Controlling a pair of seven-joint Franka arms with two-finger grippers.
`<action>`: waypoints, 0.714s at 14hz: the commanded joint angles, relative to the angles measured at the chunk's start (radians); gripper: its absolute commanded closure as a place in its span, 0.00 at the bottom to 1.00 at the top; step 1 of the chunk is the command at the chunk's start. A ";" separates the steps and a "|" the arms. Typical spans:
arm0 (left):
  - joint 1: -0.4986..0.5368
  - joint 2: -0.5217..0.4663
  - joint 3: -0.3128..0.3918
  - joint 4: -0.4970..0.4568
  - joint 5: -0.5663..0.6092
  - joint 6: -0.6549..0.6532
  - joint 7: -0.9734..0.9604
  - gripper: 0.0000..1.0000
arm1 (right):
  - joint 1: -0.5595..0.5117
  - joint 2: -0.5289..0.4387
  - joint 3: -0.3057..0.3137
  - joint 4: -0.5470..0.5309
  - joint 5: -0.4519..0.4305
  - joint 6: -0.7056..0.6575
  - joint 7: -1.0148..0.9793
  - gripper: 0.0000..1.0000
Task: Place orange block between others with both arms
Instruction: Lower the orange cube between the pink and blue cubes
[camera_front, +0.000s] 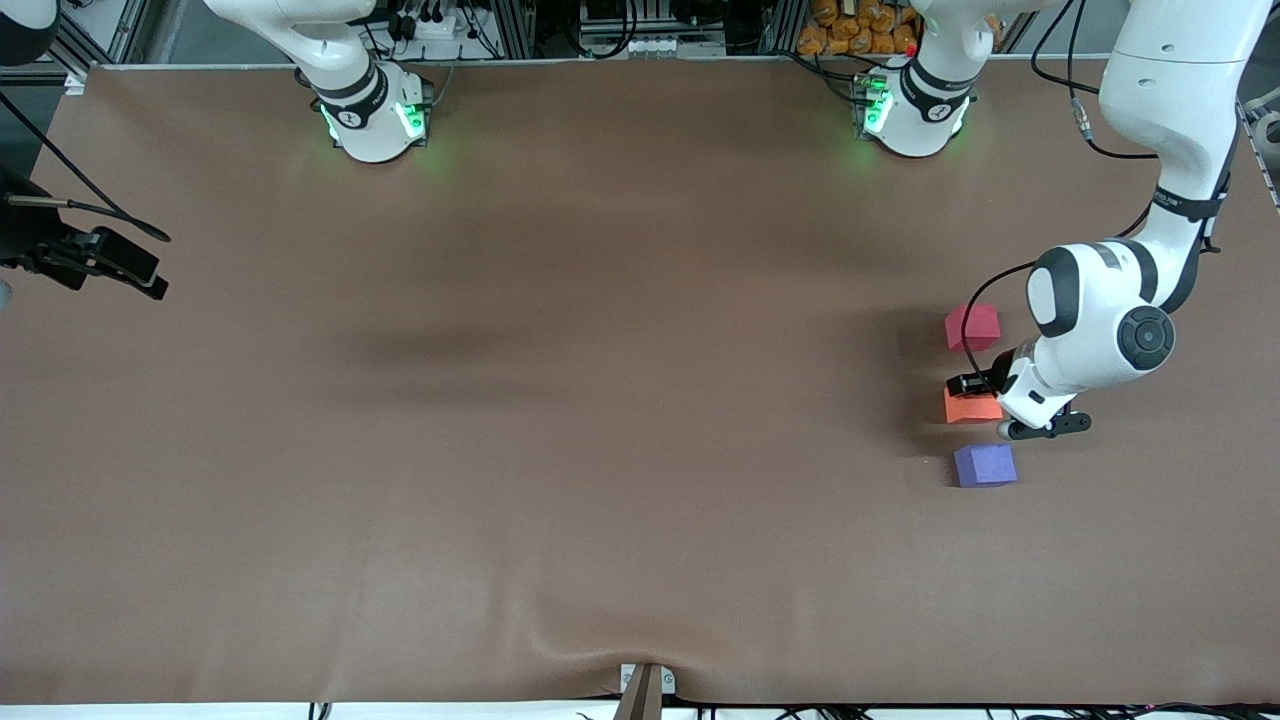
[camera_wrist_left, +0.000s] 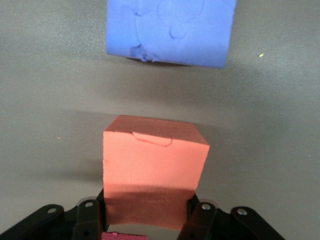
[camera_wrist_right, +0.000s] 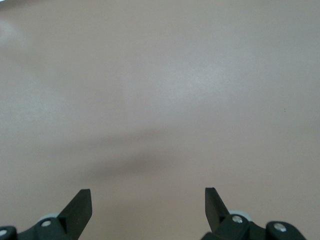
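My right claw waits at about nine o'clock in the front view, off the right arm's end of the desk, hanging over bare brown surface. Its two fingers stand spread wide with nothing between them.

Moving across toward three o'clock, nothing lies on the middle of the desk until the three blocks near the left arm's end. They sit in a short line running toward the front camera: the red-pink block farthest from it, the orange block in the middle, the purple block nearest it.

My left claw is down at the orange block, clenched on it. In the left wrist view its fingers press the block's two sides, and the purple block shows just ahead with a strip of desk between the two. The orange block looks to be resting on the desk or very close to it; I cannot tell which.

As I judge it, the task is nearly finished: the orange block already sits in the gap between the other two, apart from each. What remains is for me to let go with the left claw and lift it away without nudging the block out of line.
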 joint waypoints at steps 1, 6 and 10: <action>0.009 0.004 0.000 -0.009 0.026 0.018 -0.016 0.96 | -0.003 -0.006 -0.003 0.001 0.010 0.001 -0.005 0.00; 0.021 0.006 0.000 -0.009 0.026 0.021 -0.016 0.96 | -0.002 -0.004 -0.003 0.001 0.010 0.004 -0.005 0.00; 0.024 0.007 0.000 -0.009 0.026 0.022 -0.028 0.92 | -0.003 -0.006 -0.003 0.001 0.008 0.004 -0.005 0.00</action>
